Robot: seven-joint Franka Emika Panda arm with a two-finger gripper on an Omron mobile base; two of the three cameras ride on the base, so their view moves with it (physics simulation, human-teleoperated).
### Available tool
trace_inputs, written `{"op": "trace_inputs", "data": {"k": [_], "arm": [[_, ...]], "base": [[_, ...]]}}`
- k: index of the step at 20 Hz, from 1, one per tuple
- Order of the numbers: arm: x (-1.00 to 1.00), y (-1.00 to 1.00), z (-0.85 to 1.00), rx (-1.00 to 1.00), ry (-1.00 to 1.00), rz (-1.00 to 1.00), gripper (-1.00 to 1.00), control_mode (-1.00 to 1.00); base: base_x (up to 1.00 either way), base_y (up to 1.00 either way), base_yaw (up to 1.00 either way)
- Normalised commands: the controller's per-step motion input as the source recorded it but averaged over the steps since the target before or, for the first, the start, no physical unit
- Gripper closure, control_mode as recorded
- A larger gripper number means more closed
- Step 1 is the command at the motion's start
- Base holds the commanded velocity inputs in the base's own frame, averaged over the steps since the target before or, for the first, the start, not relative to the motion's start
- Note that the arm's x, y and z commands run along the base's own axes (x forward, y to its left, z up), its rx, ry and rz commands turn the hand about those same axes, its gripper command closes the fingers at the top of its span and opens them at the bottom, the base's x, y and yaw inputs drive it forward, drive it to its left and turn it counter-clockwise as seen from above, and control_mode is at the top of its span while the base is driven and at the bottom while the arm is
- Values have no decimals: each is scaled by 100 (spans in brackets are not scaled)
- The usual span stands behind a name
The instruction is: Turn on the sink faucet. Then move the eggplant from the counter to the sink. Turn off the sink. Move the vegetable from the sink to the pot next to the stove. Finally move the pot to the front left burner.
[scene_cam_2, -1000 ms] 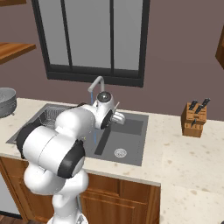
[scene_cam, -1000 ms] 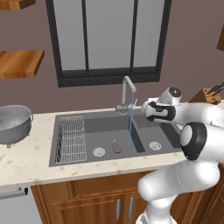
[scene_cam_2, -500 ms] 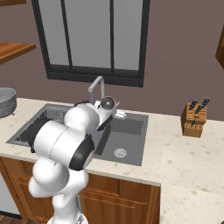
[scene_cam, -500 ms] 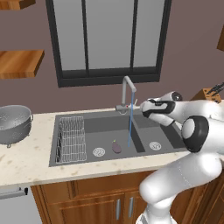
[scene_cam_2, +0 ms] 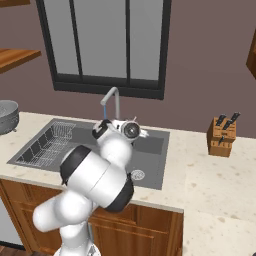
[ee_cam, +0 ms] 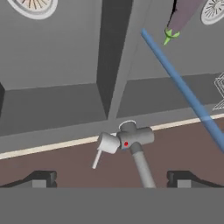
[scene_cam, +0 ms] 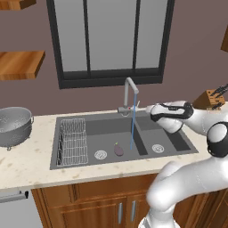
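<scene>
The sink faucet [scene_cam: 130, 94] stands behind the sink [scene_cam: 62, 162], and a blue stream of water [scene_cam: 132, 127] falls from its spout into the left basin. In that basin the dark purple eggplant [scene_cam: 118, 149] lies next to the stream, near a drain. My gripper [scene_cam: 145, 108] is open, level with the faucet base and just right of it. In the hand view the faucet base [ee_cam: 130, 137] and its thin lever [ee_cam: 96, 159] sit between my fingertips [ee_cam: 42, 178], just ahead of them, untouched. The eggplant [ee_cam: 182, 16] shows beyond. The pot and stove are out of view.
A silver colander [scene_cam: 13, 125] sits on the counter [scene_cam: 26, 164] left of the sink. A wire dish rack [scene_cam: 72, 140] fills the basin's left part. A wooden knife block [scene_cam_2: 222, 136] stands on the counter to the right. A dark-framed window is behind the faucet.
The arm's elbow has swung out and down to the right while the hand stayed beside the faucet base. The water keeps running and the eggplant has not moved.
</scene>
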Motion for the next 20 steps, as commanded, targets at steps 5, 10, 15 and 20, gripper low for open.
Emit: {"op": "trace_inputs", "data": {"k": [5,10,15,20], "arm": [[1,-7,0,-5,-11,9,-100,-100],[12,0,7,-4,-11,8,-100,-100],[22,-2,17,-4,-12,8,-100,-100],[20,0,15,-5,-10,9,-100,-100]], "base": [[0,0,0],[0,0,0],[0,0,0],[0,0,0]]}}
